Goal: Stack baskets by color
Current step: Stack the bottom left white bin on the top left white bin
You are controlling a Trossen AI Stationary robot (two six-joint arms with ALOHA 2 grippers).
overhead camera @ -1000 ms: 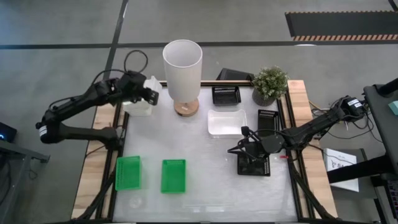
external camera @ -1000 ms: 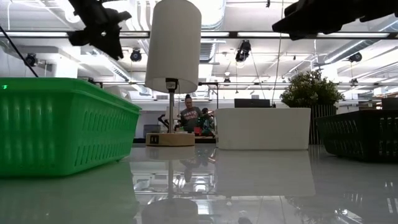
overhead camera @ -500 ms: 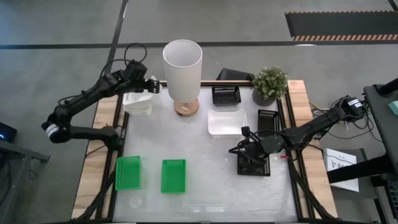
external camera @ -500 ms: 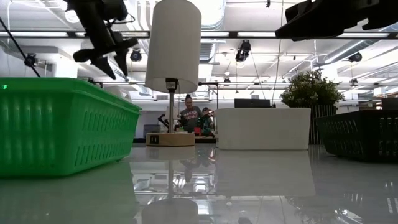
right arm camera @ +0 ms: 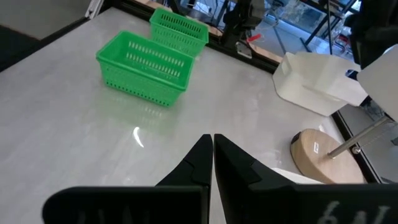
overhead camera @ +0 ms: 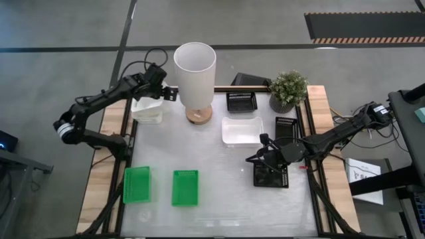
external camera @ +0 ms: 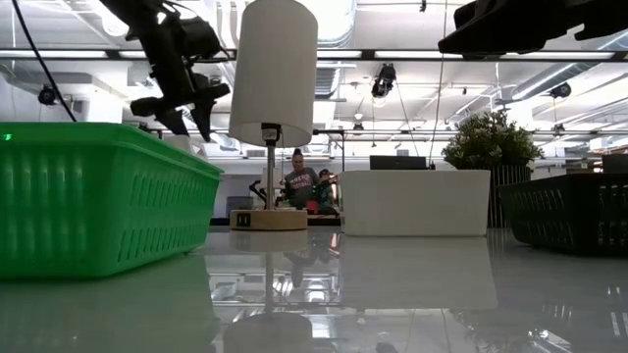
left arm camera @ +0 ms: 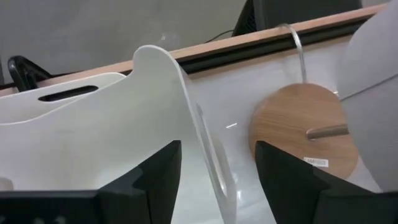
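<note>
A white basket [overhead camera: 147, 110] sits at the table's far left, beside the lamp [overhead camera: 194, 72]. My left gripper [overhead camera: 170, 93] hangs open just above the basket's lamp-side end wall [left arm camera: 189, 102], one finger on each side of it, touching neither side. A second white basket [overhead camera: 242, 130] lies at mid-table. Two green baskets [overhead camera: 137, 184] [overhead camera: 185, 187] rest near the front left. Black baskets stand at the far side [overhead camera: 241, 101], at the right [overhead camera: 285, 126] and at the near right [overhead camera: 271, 176]. My right gripper [overhead camera: 251, 160] is shut, raised beside the near-right black basket.
The tall white lamp on its round wooden base [left arm camera: 301, 127] stands close to the left gripper's right. A small potted plant [overhead camera: 288, 90] is at the far right. Bare tabletop lies between the green baskets and the near-right black basket. People show in the room beyond [external camera: 299, 181].
My left gripper has moved toward the table's right, toward the lamp, and sunk to the white basket's end wall. Its fingers have opened partway. The right arm has stayed where it was.
</note>
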